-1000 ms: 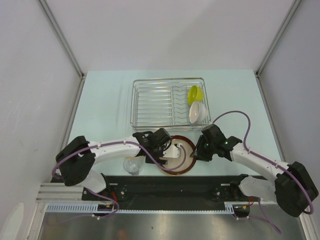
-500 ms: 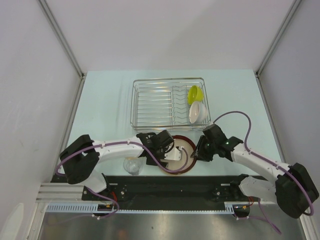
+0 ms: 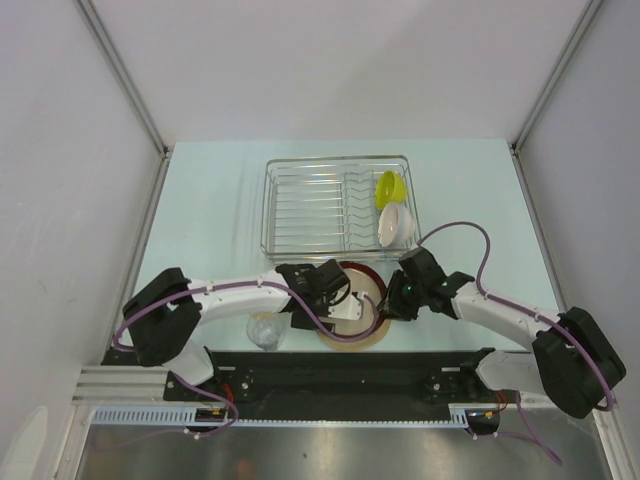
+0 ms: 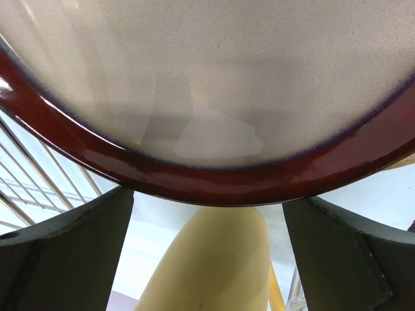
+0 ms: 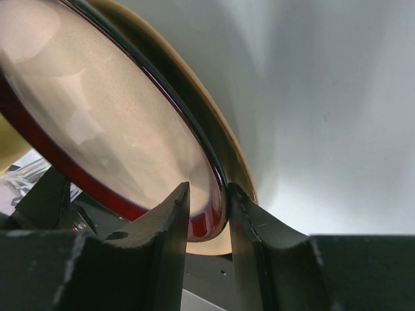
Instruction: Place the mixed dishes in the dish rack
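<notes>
Farthest left of the dishes, the small clear glass point(image 3: 265, 331) stands on the pale table point(image 3: 215, 225) just beside the left arm's forearm, where it stood a second ago.

The left gripper point(image 3: 343, 306) has slid a little to the right since then and now hangs over the near-left part of the dark red-brown round dish point(image 3: 362, 283). In the left wrist view its fingers point(image 4: 65, 253) stand wide apart on either side of the dish's glossy rim, gripping nothing. Beyond the rim we see a cream-yellow shape, probably the mug point(image 4: 214, 265).

The dish lay flat on the table a second ago. Now it sits tilted just in front of the dish rack point(image 3: 300, 205), and the beige patterned plate point(image 3: 352, 342) shows under its near edge. We cannot tell whether the two touch.

The rack has not moved. In its right-hand compartment the small lime-green bowl point(image 3: 390, 187) stands on edge at the back, and the white bowl point(image 3: 395, 225) leans just in front of it.

The right gripper point(image 3: 387, 304) has come in to the left, against the dish's right edge, and its arm has swung inward with it. The right wrist view shows its two fingers point(image 5: 162, 240) clamped on the dish's red rim, one on each face, with the beige plate's edge just behind.
</notes>
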Controlling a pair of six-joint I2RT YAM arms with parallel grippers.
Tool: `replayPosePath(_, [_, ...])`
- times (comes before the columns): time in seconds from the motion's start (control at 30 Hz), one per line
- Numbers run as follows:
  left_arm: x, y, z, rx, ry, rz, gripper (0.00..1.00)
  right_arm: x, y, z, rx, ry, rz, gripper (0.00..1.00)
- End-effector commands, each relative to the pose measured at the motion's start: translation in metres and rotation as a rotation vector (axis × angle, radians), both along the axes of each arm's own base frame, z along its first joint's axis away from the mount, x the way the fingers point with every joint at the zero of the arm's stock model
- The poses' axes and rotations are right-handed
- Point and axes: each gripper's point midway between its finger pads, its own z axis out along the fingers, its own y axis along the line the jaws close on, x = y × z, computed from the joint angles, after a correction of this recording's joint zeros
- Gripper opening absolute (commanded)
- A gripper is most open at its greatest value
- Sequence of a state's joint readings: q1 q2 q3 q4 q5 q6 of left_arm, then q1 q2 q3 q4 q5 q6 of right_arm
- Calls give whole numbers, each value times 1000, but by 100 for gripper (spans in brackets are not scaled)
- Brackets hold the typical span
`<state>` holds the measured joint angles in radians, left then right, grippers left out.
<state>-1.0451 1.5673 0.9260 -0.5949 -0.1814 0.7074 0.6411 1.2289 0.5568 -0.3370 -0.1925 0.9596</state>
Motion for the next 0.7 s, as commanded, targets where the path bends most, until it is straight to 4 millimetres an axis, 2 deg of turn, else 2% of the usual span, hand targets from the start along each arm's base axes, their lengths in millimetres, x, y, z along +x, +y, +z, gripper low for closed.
replayPosePath(0.0, [14, -92, 35, -343, -50, -39, 100, 14, 44, 67, 276, -136, 65, 34])
replayPosePath(0.17, [14, -96, 37, -348, -58, -48, 100, 16, 37, 70, 258, -162, 42, 29])
replayPosePath(0.4, [13, -99, 37, -345, -62, -60, 100, 24, 47, 66, 273, -180, 56, 32])
replayPosePath(0.5, [13, -101, 36, -344, -60, -65, 100, 29, 52, 75, 307, -222, 65, 30])
replayPosePath(0.6, [13, -104, 35, -341, -60, -70, 100, 31, 57, 94, 349, -281, 74, 16])
replayPosePath(0.67, [12, -108, 36, -345, -58, -76, 100, 30, 59, 104, 367, -316, 80, 12])
